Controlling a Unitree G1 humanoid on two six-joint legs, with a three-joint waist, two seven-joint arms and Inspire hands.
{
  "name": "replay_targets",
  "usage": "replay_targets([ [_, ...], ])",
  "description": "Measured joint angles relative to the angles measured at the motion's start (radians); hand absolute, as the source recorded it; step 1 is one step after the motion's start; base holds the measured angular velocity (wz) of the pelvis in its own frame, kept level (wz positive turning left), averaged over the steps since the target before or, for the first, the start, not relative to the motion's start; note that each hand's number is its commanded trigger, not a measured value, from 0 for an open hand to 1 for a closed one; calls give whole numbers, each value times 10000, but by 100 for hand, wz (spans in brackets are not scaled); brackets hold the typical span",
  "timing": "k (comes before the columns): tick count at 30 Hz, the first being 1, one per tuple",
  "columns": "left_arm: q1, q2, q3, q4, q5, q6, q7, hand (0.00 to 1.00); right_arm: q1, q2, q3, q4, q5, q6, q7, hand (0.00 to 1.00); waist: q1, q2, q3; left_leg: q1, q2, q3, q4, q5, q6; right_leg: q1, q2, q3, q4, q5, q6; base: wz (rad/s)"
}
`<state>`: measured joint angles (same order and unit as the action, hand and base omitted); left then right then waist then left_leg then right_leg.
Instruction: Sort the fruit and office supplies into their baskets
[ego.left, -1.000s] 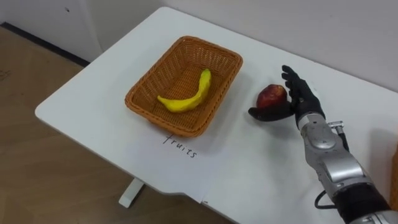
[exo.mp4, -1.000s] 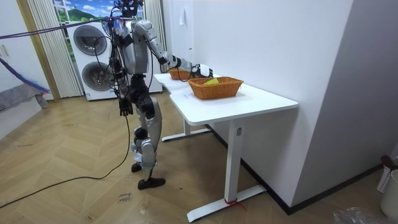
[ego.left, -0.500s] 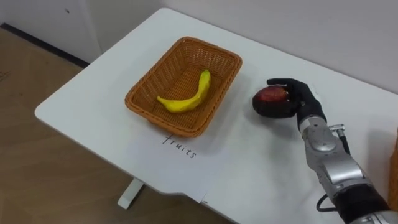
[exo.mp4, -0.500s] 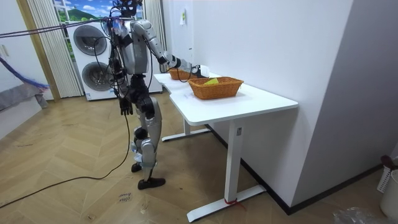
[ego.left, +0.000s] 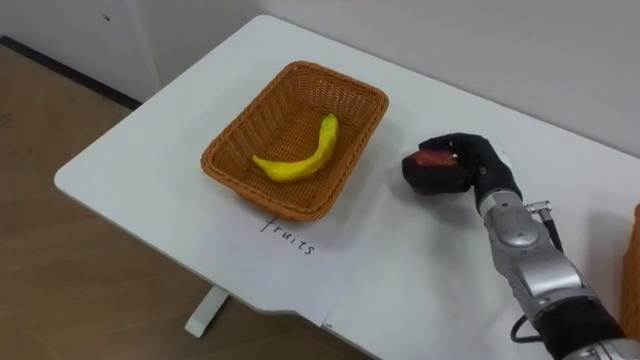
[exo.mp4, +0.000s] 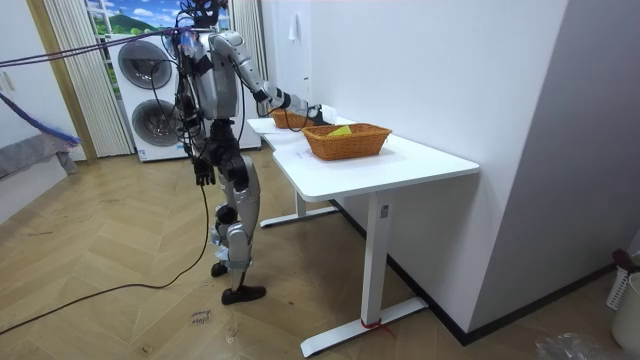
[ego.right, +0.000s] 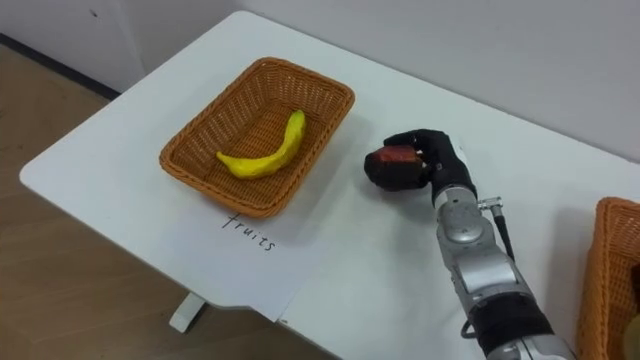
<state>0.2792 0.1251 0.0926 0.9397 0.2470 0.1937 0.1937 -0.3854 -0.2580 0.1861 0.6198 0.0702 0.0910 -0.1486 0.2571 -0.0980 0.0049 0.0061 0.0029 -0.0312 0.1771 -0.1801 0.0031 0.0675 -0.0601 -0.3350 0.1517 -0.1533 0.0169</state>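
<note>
The robot stood at the long side of the table (ego.left: 150, 170), its right arm stretched out over the top. In the eye views the right hand (ego.left: 478, 163) sat right of centre with its fingers and thumb curled round the apple (ego.left: 436, 158), so that just a strip of red skin showed at the top. That wrap-around hold suited a round, smooth fruit that would likely roll out of a lighter pinch. Whether the apple was clear of the table or resting on it could not be told.

The basket (ego.left: 243, 128) lay left of centre, apart from the apple, with the banana (ego.left: 315, 152) already inside it. A handwritten label (ego.left: 290, 236) on the table just below it marked it as the fruit basket, which made it the likely target for the apple. A second basket (ego.right: 600, 280) showed at the right edge, presumably for office supplies.

In the room view the left hand (exo.mp4: 202, 174) hung by the robot's hip, idle.
</note>
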Motion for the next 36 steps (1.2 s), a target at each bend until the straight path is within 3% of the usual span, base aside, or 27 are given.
replay_targets([
  [17,-46,13,-169,17,-39,-7,-142,0,2,-3,-16,-429,-113,-7,310,100,-106,50,88,-15,-2,3,-44,0,0,-27,-4,12,-6,-9,14,-1],
  [23,-133,27,-55,104,-33,-85,-271,0,2,-67,-145,-2080,-1094,-18,378,100,-495,27,5,34,-6,44,-58,3,4,-6,-15,30,-4,-9,14,-1],
  [27,-168,-9,112,21,-193,-198,-273,0,1,-415,-176,-3165,-1380,-20,393,100,-673,-52,-55,84,-8,87,-35,5,6,-1,-21,63,-7,-9,14,-2],
  [36,-193,-114,115,46,-244,-470,-95,0,-34,-612,-934,-3953,-1877,86,389,100,-778,-73,-56,144,19,263,-71,8,10,-14,-16,210,20,-9,14,-6],
])
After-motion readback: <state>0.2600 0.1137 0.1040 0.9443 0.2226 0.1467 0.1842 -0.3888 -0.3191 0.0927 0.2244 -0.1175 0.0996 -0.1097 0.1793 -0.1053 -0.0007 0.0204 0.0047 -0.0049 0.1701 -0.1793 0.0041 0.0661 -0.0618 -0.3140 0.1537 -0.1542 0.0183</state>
